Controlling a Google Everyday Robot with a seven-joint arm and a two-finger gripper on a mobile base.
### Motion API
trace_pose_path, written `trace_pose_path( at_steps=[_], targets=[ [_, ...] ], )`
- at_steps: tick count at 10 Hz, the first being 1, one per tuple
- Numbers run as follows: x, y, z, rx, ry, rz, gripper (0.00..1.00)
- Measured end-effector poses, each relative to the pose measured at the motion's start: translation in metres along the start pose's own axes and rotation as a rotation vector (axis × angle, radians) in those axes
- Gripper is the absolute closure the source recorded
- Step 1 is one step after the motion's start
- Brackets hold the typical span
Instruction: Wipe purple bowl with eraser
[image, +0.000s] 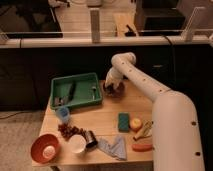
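Note:
The purple bowl (116, 90) sits at the far middle of the wooden table (107, 120), just right of the green tray. My gripper (112, 85) reaches down into the bowl from the white arm that bends in from the right. The arm's end covers most of the bowl's inside. The eraser is hidden; I cannot make it out at the gripper.
A green tray (76, 91) with utensils stands at the far left. A blue cup (63, 114), an orange-red bowl (45, 148), a white bowl (77, 143), a teal pad (123, 121), an apple (135, 123), a banana (145, 130), a carrot (142, 147) and a grey cloth (113, 147) lie nearer the front.

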Motion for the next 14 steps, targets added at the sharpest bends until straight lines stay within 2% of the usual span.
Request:
trace_pose_path(
  at_steps=[2, 6, 10, 14],
  targets=[
    [-0.004, -0.004, -0.002, 0.008, -0.019, -0.031, 1.00],
    [-0.011, -0.002, -0.013, -0.005, -0.052, -0.075, 1.00],
    [-0.008, 0.027, -0.021, -0.032, -0.061, -0.047, 1.00],
    [0.005, 0.046, -0.020, -0.061, -0.045, 0.013, 1.00]
  ],
)
